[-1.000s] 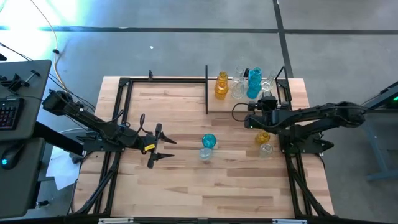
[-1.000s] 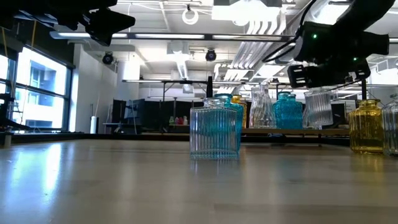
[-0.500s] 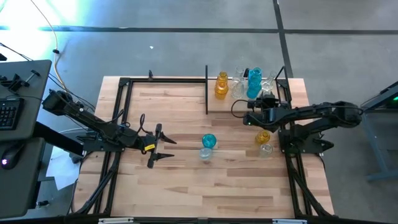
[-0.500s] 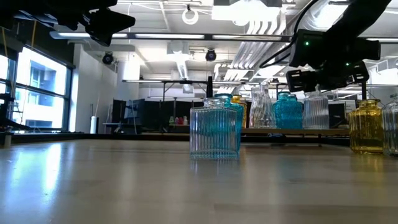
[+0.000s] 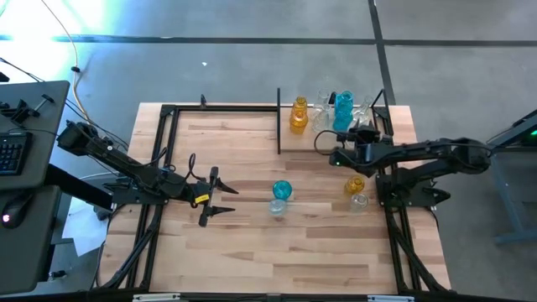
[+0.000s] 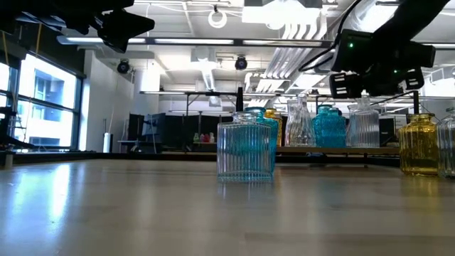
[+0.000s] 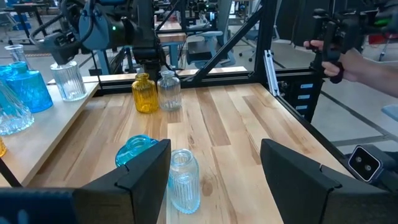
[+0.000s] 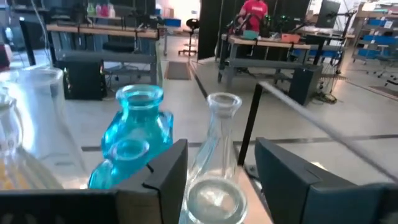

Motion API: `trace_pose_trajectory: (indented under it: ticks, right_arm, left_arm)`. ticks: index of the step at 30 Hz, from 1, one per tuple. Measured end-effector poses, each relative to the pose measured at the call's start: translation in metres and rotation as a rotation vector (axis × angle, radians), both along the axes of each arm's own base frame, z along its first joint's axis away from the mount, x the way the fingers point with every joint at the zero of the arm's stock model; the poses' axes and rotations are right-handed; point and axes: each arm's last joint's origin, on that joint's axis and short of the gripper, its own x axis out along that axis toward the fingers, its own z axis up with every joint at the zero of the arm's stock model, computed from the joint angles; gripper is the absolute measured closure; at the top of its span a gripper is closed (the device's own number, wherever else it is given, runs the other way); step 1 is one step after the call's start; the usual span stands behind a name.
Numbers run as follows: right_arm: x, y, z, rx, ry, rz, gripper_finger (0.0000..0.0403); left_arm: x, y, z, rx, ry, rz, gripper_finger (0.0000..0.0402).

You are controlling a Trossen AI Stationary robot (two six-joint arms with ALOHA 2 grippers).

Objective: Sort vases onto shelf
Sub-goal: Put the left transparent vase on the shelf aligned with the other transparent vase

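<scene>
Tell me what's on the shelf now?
On the shelf: an amber vase, teal vases and clear vases. The right pincer covers that end, so the exact count is unclear.

A big wooden table [image 5: 252, 243] sits on a grey floor [image 5: 252, 59], with a keyboard [image 5: 10, 155] on a black desk [image 5: 38, 109] beside it.

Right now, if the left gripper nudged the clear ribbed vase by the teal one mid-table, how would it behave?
The clear vase looks like glass: probably slick and breakable. Standing upright with a narrow neck, it may tip and then roll. It stands close beside the teal vase, so they could clink.
</scene>
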Motion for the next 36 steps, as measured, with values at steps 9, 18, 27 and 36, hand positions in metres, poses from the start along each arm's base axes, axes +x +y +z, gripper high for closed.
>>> trace_pose_trajectory:
  ticks: [9,18,27,36]
  right_arm:
    - [-0.007,0.002,0.025,-0.030,0.050,0.011,0.0233]
    - [-0.006,0.021,0.045,0.130,0.161,0.328,0.0278]
    - [-0.009,0.024,0.024,0.484,0.191,0.538,0.0389]
    - [-0.012,0.005,0.010,0.581,0.209,0.386,0.0399]
  left_arm:
    - [0.000,0.000,0.000,-0.001,-0.001,0.000,0.0163]
    - [0.000,0.000,0.000,-0.001,-0.002,0.000,0.0163]
    - [0.000,0.000,0.000,-0.008,-0.001,0.000,0.0163]
    - [0.000,0.000,0.000,-0.003,-0.001,-0.003,0.0163]
